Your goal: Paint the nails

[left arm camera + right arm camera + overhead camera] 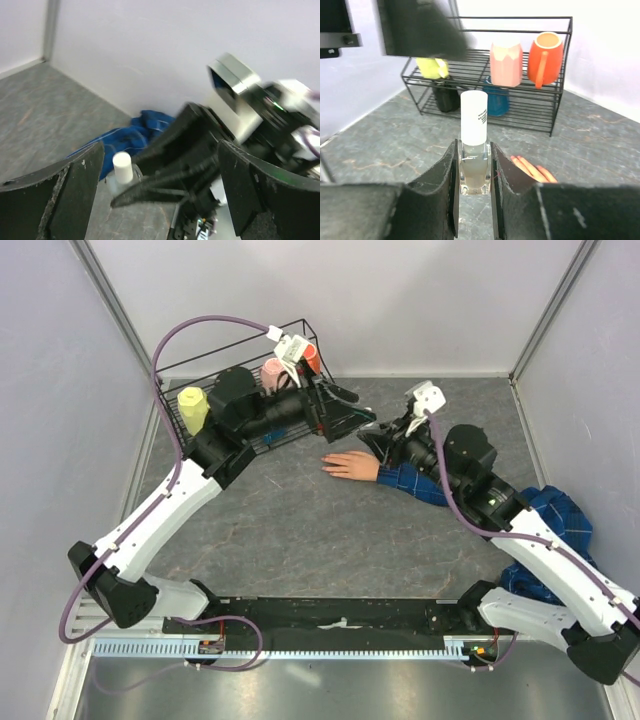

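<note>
Far left, against the back wall: wire rack (243, 390) holding a yellow mug (192, 408), a pink mug (506, 62) and an orange mug (545, 57) on the upper shelf, with a black mug (445, 97) and a blue mug (496, 100) below. The left arm reaches diagonally across the front of the rack. The left gripper (350, 418) is at table centre with its fingers (75, 195) spread wide, released, nothing between the pads. In the left wrist view, the bottle's white cap sits in the gap ahead of the fingers, apart from both. Centre: fake hand (350, 465) lies flat on the grey table (300, 530), fingers pointing left. The nails (326, 464) are at its left-hand tips, too small to resolve individually. Just right of the hand and slightly behind it: the right gripper (474, 165) is clenched on a small clear bottle (474, 145), upright, white cap on, glass body pinched between both pads. In the right wrist view, the fake hand's fingertips lie just right of and below the bottle, not touching. Further right: a blue plaid sleeve (415, 482) runs under the right arm. Far right: a crumpled blue cloth (560, 515) lies beside the right arm.
</note>
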`<state>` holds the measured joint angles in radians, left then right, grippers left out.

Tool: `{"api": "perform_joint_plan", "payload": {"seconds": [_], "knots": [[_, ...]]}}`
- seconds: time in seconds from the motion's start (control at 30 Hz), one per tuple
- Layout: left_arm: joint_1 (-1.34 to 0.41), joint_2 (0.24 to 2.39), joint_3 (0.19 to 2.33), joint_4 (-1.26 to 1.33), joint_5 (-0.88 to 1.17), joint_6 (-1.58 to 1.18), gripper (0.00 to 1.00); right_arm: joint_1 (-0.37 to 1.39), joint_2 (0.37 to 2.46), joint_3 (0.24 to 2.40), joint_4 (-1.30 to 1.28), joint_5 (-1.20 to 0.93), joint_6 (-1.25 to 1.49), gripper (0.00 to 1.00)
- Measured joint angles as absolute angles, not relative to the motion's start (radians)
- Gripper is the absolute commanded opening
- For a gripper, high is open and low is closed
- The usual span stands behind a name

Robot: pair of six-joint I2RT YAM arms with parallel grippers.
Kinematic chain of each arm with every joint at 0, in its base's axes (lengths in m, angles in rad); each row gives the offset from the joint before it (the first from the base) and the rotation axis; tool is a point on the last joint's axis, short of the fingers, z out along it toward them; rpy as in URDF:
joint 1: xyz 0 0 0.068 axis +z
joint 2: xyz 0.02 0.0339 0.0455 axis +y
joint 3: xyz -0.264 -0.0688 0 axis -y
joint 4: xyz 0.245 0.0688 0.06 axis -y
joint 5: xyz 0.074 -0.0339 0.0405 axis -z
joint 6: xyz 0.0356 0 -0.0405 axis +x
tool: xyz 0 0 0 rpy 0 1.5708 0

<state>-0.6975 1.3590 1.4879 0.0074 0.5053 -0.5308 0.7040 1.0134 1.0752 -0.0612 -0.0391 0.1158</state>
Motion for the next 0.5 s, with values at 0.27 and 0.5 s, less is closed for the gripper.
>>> {"api": "perform_joint_plan", "payload": {"seconds": [0.27,0.5], "knots": [[-0.583,1.324,1.357,0.361,0.879,-0.698,0.88,0.526,0.999,1.062,0.047,-0.496,0.271,0.00],[-0.546,1.449,1.351,0.741,1.032,-0.951,0.87,0.484,1.051,1.051,0.301,-0.773,0.485,0.00]]}}
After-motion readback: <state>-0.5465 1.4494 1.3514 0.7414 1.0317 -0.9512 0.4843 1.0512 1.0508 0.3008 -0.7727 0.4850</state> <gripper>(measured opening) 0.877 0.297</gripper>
